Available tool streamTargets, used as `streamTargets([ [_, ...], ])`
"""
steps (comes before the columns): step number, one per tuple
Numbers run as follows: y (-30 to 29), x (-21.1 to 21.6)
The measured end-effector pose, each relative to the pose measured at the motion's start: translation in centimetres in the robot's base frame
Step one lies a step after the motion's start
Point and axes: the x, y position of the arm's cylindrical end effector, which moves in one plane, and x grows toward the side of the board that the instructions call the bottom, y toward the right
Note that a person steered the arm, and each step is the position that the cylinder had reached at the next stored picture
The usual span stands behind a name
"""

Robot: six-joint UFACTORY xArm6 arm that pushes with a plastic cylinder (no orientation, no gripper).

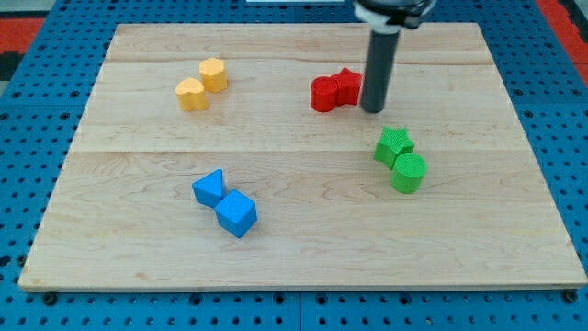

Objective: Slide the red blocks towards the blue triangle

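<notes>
Two red blocks sit together near the view's top centre: a round red block [323,94] and a red star-shaped block [346,86], touching each other. My tip [372,110] stands just right of the red star, touching or almost touching it. The blue triangle [209,188] lies lower left of centre, touching a blue cube [237,214] at its lower right. The red blocks are well up and to the right of the blue triangle.
Two yellow blocks [201,85] sit together at the upper left. A green star block [393,143] and a green cylinder [409,172] sit right of centre, below my tip. The wooden board [294,267] is bordered by a blue perforated surface.
</notes>
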Motion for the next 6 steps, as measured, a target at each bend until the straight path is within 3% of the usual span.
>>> streamTargets([
  [1, 1.3, -3.3],
  [3, -6.2, -2.9],
  [6, -5.8, -6.9],
])
